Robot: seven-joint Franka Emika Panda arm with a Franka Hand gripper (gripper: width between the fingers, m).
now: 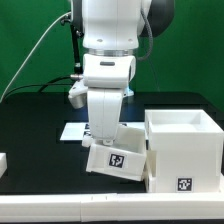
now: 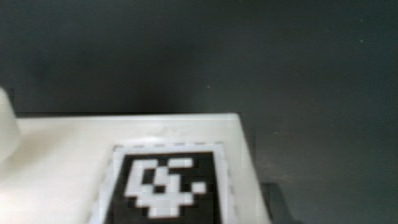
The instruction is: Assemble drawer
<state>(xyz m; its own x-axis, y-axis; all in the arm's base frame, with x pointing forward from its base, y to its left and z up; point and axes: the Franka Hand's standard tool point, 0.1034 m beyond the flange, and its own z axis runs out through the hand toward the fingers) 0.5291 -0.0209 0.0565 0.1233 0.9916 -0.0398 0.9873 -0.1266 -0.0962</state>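
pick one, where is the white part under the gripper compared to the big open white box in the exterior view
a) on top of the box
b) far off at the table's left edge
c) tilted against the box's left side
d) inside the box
c: the smaller white part with the marker tag sits tilted beside the open white box, on the exterior view's left of it, seemingly touching its wall, below the gripper.

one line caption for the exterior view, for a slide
Panda arm tilts a tagged white drawer part beside the open white drawer box on a black table.
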